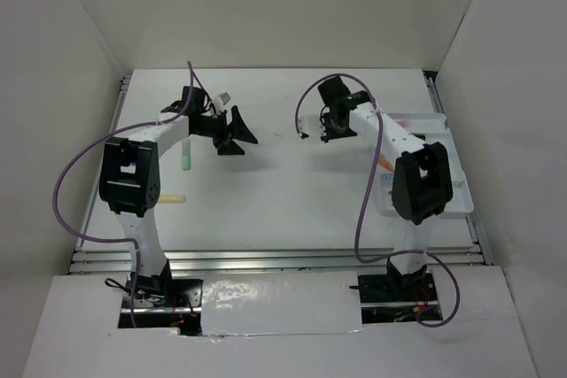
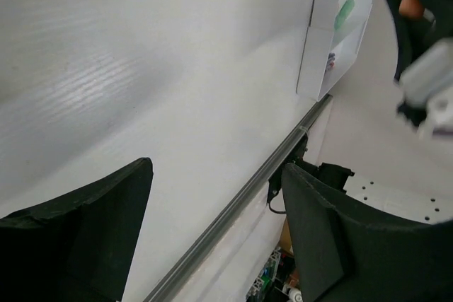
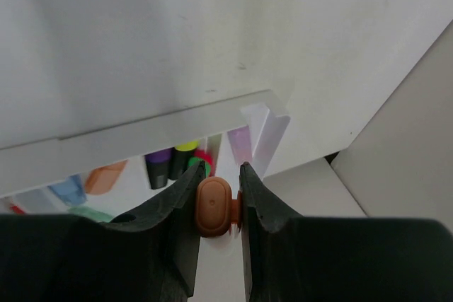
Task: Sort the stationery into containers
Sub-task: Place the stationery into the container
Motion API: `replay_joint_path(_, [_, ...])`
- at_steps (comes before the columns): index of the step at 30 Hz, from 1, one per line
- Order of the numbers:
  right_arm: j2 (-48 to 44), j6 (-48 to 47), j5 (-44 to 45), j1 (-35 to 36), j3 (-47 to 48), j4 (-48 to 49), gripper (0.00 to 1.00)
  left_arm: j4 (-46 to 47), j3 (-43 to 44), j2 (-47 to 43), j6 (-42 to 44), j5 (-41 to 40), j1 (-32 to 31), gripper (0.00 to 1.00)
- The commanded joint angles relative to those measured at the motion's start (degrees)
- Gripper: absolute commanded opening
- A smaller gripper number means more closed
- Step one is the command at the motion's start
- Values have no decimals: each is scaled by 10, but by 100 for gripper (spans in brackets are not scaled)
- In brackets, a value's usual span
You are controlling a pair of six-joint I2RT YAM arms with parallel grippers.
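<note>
Several markers [image 3: 170, 164] sit in the white tray [image 1: 425, 121] at three o'clock, right gripper [image 3: 221, 171] clamping an orange marker [image 3: 214, 206], left gripper [image 2: 216, 167] gaping empty, green marker [image 1: 187, 158] and yellow marker [image 1: 171, 198] loose at nine o'clock.

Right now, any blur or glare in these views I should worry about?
Left wrist: the right gripper at the upper right is blurred. Right wrist: the round-ended orange plastic marker it clamps is sharp. Top external: evenly lit, with some sheen on the glossy white sheet between the bases.
</note>
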Motion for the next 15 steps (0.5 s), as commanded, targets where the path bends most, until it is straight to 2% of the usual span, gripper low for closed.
replay_joint_path(1, [65, -52, 4, -46, 84, -37, 1, 4, -8, -18, 12, 12, -14, 86])
replay_joint_path(5, [118, -87, -4, -91, 161, -48, 2, 8, -7, -12, 15, 29, -19, 86])
replay_joint_path(15, [201, -135, 32, -143, 209, -28, 3, -1, 4, 3, 26, 37, -19, 87])
